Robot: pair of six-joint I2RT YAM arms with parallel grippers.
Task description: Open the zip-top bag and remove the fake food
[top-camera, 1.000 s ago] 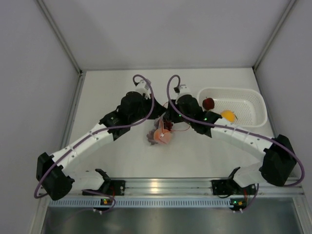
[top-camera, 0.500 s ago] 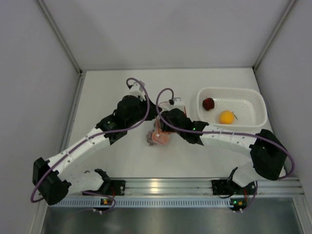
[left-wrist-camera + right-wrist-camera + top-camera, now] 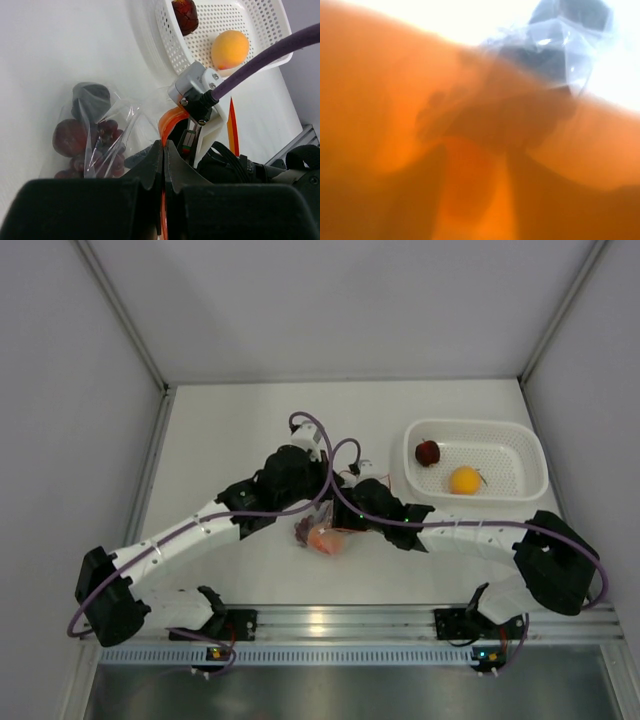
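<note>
Pinching tight, the left gripper [image 3: 163, 150] has its two fingers pressed flat together on the thin red-orange zip strip [image 3: 170, 120] of the zip-top bag [image 3: 120, 117], which curls up out of the closed tips. The clear, crinkly bag hangs from the left gripper mid-scene, between the two wrists. Inside it sit a dark purple-red grape bunch [image 3: 102, 145], a round dark red piece [image 3: 67, 136] and a blackish piece [image 3: 91, 99]. The right gripper [image 3: 342, 518] is nosed in right against the bag from the other side. Its own camera is swamped by an orange blur with a scrap of clear plastic up top, so I cannot tell how its jaws stand. Further right, well apart, the white basket [image 3: 520, 455] holds a dark red fruit [image 3: 428, 452] and an orange-yellow fruit [image 3: 465, 480].
</note>
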